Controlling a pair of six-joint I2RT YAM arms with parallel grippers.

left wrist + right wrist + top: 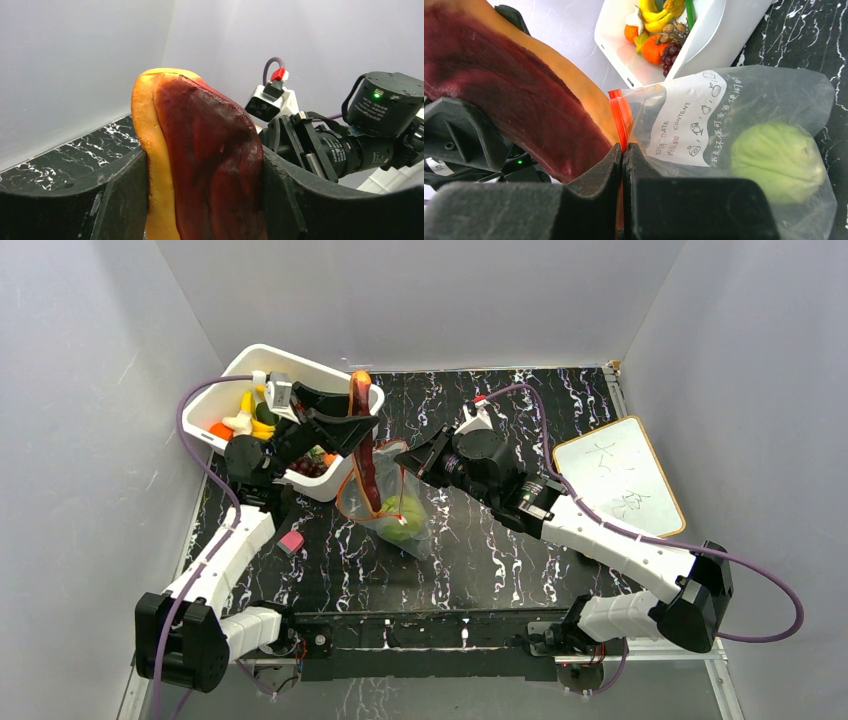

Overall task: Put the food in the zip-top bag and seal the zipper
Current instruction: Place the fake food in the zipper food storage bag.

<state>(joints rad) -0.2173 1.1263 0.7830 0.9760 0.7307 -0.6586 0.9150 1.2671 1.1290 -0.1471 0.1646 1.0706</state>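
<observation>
The left end effector (352, 430) pinches the dark red and orange food piece (210, 150), which hangs into the zip-top bag (774, 95). The right end effector (624, 170) is pressed together on the zipper (620, 117).

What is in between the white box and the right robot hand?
In the top view, a long dark-red and orange food piece hangs there, clamped in the left gripper, its lower end inside the zip-top bag.

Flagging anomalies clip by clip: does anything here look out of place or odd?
A small pink piece lies loose on the table beside the left arm, apart from the white bin and the bag. Nothing looks spilled or damaged.
</observation>
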